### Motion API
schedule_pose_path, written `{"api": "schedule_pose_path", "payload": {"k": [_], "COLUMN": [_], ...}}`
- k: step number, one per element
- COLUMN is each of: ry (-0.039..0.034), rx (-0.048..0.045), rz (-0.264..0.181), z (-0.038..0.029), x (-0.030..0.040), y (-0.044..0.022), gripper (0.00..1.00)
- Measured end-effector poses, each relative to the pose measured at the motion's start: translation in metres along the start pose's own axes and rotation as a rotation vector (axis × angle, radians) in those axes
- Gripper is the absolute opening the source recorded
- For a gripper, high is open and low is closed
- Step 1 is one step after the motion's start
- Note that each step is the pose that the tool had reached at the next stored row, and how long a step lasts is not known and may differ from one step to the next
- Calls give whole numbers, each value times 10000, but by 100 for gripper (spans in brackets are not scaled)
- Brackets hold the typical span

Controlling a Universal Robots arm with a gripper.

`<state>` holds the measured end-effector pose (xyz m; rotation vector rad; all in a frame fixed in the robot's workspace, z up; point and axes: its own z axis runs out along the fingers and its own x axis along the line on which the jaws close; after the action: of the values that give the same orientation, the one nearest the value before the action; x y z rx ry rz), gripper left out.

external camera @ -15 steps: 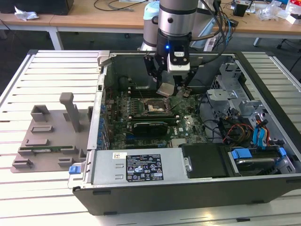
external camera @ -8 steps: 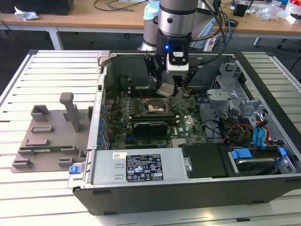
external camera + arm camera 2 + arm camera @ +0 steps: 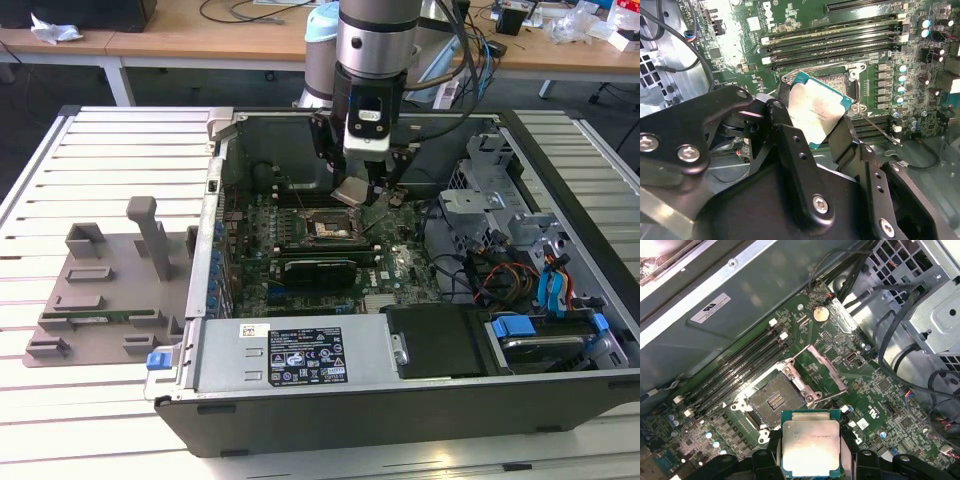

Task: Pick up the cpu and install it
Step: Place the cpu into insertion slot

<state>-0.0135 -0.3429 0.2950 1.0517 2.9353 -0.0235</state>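
Observation:
The cpu (image 3: 352, 192), a flat square chip with a silver top, hangs tilted in my gripper (image 3: 366, 188), which is shut on its edges. It is inside the open computer case, just above and slightly beyond the black motherboard socket (image 3: 328, 228). In the second wrist view the cpu (image 3: 817, 107) sits between two black fingers (image 3: 778, 114), partly covering the socket (image 3: 837, 80). In the first wrist view the cpu (image 3: 811, 442) is close to the camera, and the bare socket (image 3: 774, 400) lies past it with its metal frame (image 3: 824, 371) swung open.
The case wall (image 3: 300, 358) rings the motherboard. Memory slots (image 3: 735, 371) run beside the socket. A drive cage and cable bundles (image 3: 510, 250) fill the exterior view's right. A grey plastic tray (image 3: 100, 290) lies on the slatted table to the exterior view's left.

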Motion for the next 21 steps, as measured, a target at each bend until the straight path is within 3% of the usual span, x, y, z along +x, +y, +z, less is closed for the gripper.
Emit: {"api": "schedule_pose_path", "payload": {"k": [21], "ry": [8], "rx": [34], "rz": [1264], "z": [2], "x": [0], "y": [0], "gripper": [55]}}
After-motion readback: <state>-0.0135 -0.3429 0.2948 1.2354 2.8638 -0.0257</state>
